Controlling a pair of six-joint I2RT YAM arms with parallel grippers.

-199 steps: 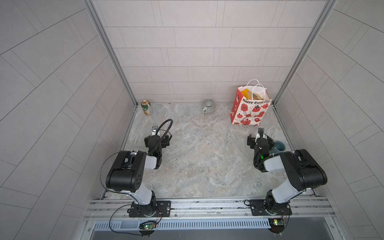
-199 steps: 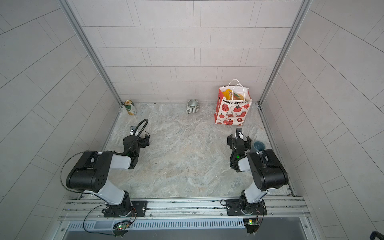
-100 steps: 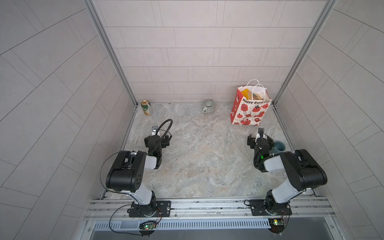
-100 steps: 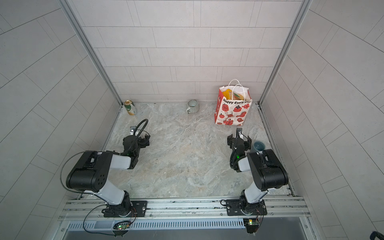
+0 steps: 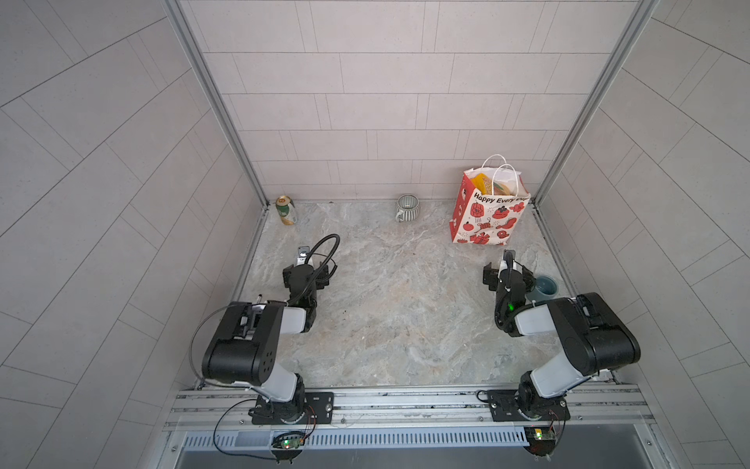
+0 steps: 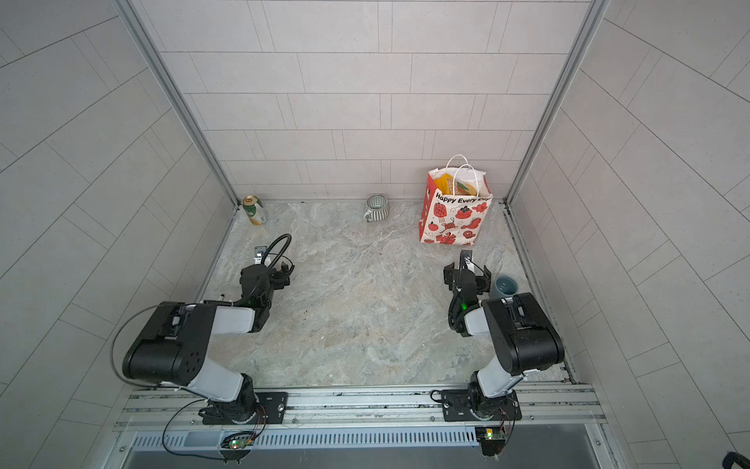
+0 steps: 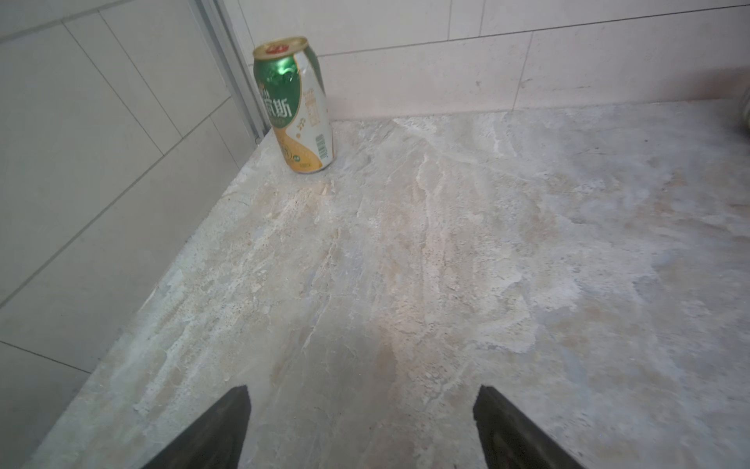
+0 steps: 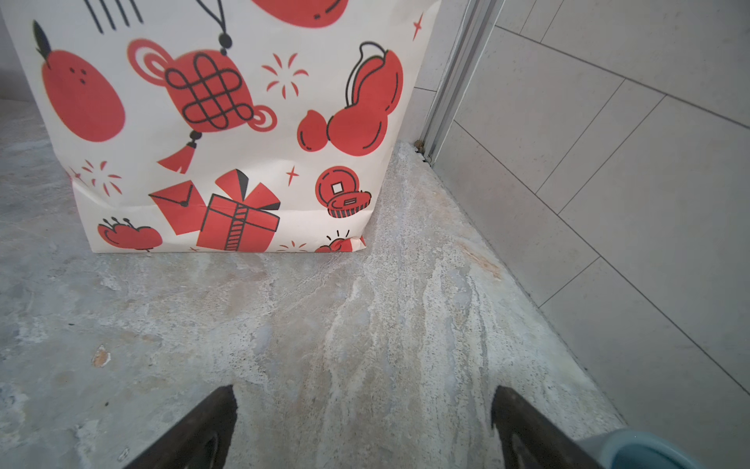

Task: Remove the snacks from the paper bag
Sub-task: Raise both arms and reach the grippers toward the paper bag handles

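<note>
Right wrist view: the right claw (image 8: pixel 363 392) hangs low over the marbled table (image 8: pixel 284 316), released, its two dark jaws spread wide with only bare stone between them. Straight ahead of it, near but not touching, stands the paper bag (image 8: pixel 227 134), upright, white with red cartoon prints. A blue cup (image 8: pixel 649 450) sits just beside one jaw.

Both top views show the snacks (image 5: pixel 487 184) as yellow-orange packets poking up inside the bag's open mouth, under its white cord handles. They are above and beyond the right claw, and how many there are cannot be counted.

Left wrist view: the left claw (image 7: pixel 362 390) is also released and grasps nothing. A green and gold drink can (image 7: pixel 298 105) stands well ahead of it in the corner. In a top view, a ribbed mug (image 5: pixel 407 207) sits by the back wall, between the two claws' lines of reach and well ahead of both.

Compared with a second ago, only the left arm has visibly moved, its elbow shifting slightly: the right arm, the bag and the loose items sit where they were. By that reading the task has not started, and every packet in sight remains in the bag. The right claw is the nearer one and would need to rise above the bag's rim to reach in.
</note>
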